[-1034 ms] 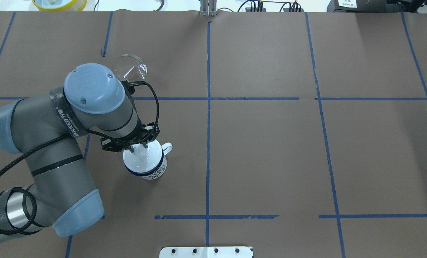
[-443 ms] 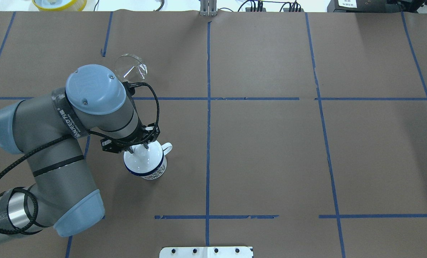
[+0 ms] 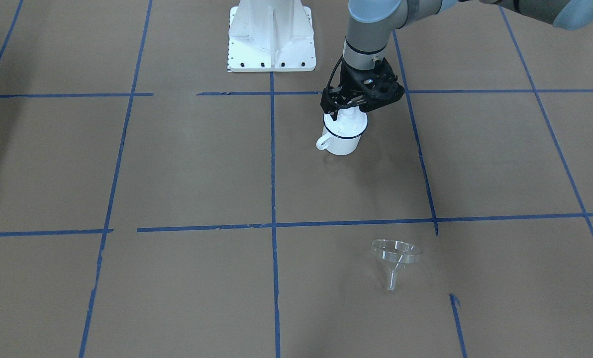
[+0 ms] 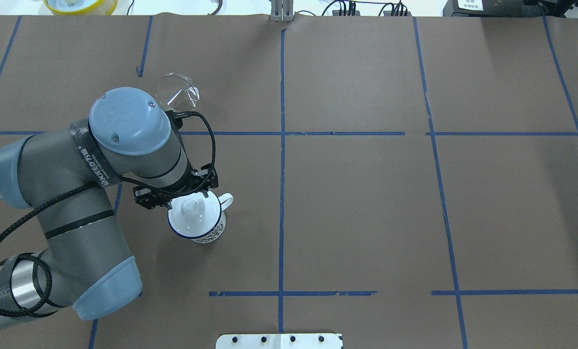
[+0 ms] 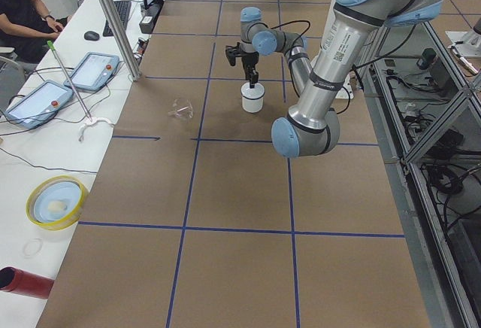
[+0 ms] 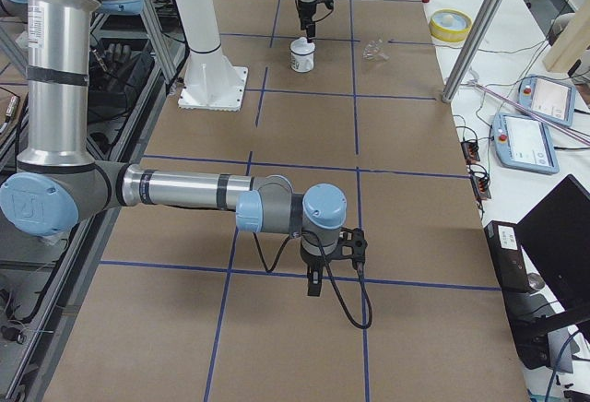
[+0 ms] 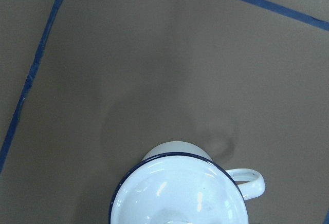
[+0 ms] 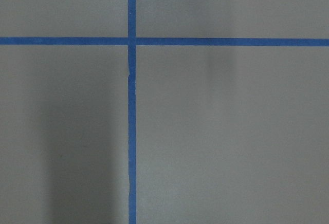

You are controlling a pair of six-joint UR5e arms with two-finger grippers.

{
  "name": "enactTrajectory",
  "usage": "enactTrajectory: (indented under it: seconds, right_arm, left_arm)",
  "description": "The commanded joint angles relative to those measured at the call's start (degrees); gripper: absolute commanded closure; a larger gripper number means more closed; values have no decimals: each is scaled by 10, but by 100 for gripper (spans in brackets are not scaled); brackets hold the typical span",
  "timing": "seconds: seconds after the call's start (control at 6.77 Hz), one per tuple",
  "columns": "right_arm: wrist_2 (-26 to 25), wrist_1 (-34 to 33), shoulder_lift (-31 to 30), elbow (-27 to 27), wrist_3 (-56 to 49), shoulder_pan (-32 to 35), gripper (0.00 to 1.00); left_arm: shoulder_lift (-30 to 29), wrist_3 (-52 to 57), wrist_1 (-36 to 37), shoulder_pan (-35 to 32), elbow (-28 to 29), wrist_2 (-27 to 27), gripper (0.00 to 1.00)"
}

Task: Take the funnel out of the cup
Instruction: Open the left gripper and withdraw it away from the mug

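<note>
At twelve o'clock from the cup (image 4: 212, 234), well apart on the table (image 4: 366, 194), lay the funnel (image 4: 176, 91), removal seemingly complete; the left gripper (image 4: 187, 196) hovered over the cup's lid (image 4: 192, 215), jaws open.

On my screens both arms look alike: round grey tubes joined by fat elbows with pale blue end caps. The left arm (image 4: 75, 203) carries a blue cap (image 4: 128, 120) set with small screws. Just below it, a dark band with pale lettering wraps the tube, and thin black rings mark the joints. A black braided cable (image 4: 212, 145) loops along it to the black left tool (image 4: 189, 198). The right arm (image 6: 180, 188) shines brighter, almost polished. A thin black cord (image 6: 355, 305) hangs in a loop by the black right tool (image 6: 313, 289). The white pedestal (image 3: 271, 35) has a flange dotted with dark bolts.
</note>
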Motion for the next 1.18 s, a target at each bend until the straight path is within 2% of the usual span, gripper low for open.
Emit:
enactTrajectory:
  seconds: [0.0, 0.3, 0.59, 0.89, 1.03]
  right_arm:
    - [0, 0, 0, 0, 0, 0, 0]
    - [0, 0, 0, 0, 0, 0, 0]
    - [0, 0, 0, 0, 0, 0, 0]
    - [0, 0, 0, 0, 0, 0, 0]
    - [0, 0, 0, 0, 0, 0, 0]
  left_arm:
    - [0, 3, 2, -1, -12, 2, 0]
    - [1, 26, 6, -47, -36, 2, 0]
    - [3, 173, 4, -92, -33, 0, 0]
    - [19, 343, -7, -193, -25, 0, 0]
    - [56, 392, -57, -226, -15, 1, 0]
